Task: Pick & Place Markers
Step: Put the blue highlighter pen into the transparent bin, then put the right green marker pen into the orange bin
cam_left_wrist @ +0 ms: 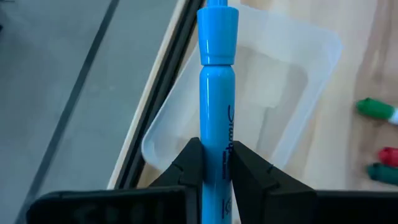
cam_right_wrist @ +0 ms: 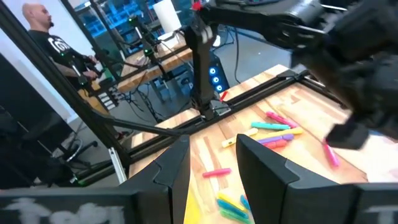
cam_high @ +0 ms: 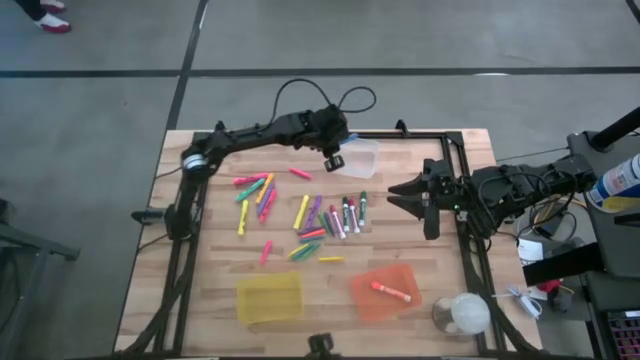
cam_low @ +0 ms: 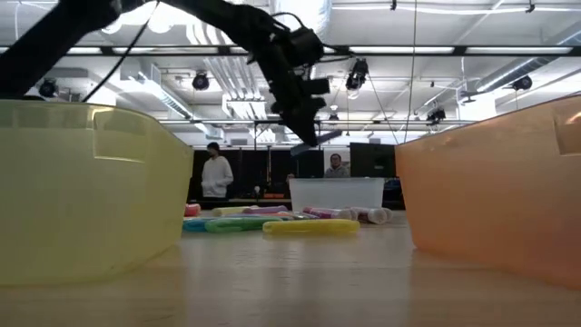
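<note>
One blue marker (cam_left_wrist: 216, 118) is what we carry right now: the left gripper (cam_left_wrist: 216, 163) is clamped on its barrel, cap end pointing away from the fingers, and it hangs above the clear bin (cam_left_wrist: 292, 81), which sits directly below and just ahead of the fingertips. In our judgement the risk lies in the release. The marker is long compared with the bin's floor, so if we let go while it hangs near the bin's rim toward the frame rail (cam_high: 400, 135), it could strike the edge, tip out and roll off toward the table's border. The grip also sits low on the barrel, so most of the pen projects beyond the pads; a quick wrist move could swing it loose early. Below and behind the left gripper, the remaining markers (cam_high: 305, 215) lie scattered on the table (cam_high: 220, 265), well apart from it, with a yellow bin (cam_high: 269, 297) and an orange bin (cam_high: 385, 292) farther off; one marker already lies in the orange bin. To the right, our right gripper (cam_high: 410, 200) waits with its fingers apart near the frame's side, clear of the bin; a collision looks unlikely unless either arm reaches across.
</note>
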